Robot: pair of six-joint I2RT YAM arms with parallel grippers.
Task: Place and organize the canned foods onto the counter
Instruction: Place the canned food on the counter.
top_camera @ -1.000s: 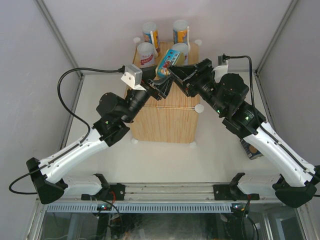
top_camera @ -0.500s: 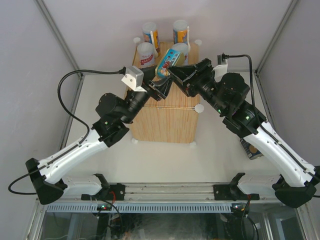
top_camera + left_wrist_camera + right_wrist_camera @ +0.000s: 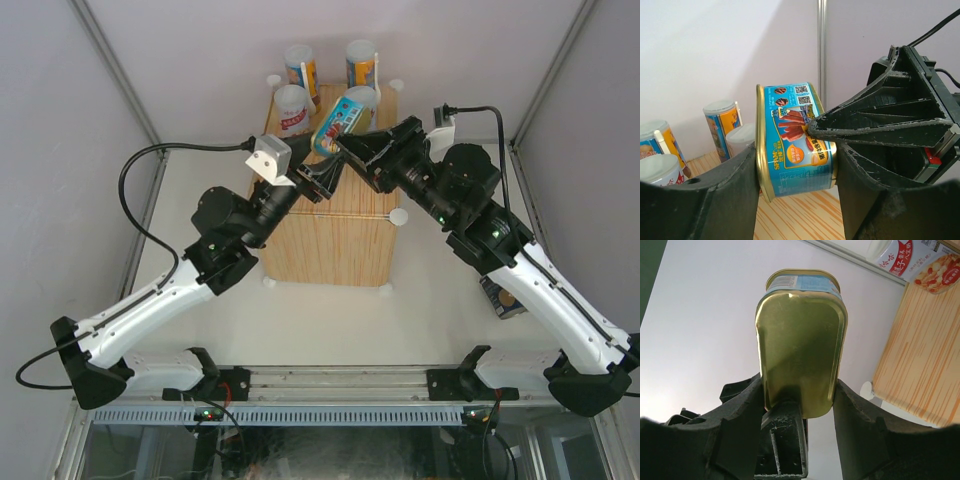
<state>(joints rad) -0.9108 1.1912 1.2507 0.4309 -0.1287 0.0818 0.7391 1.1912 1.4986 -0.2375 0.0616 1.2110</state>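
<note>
Top external view shows the wood-grain counter [image 3: 330, 240] beneath both my arms, with tall blue-orange cylinders [image 3: 301, 65] and short white-red cans [image 3: 291, 108] standing at its far end. My left claw [image 3: 797, 162] and my right claw [image 3: 799, 390] both pinch one gold-blue Spam tin [image 3: 790, 145]. It is held on edge over the counter's far half, near those cans.
</note>
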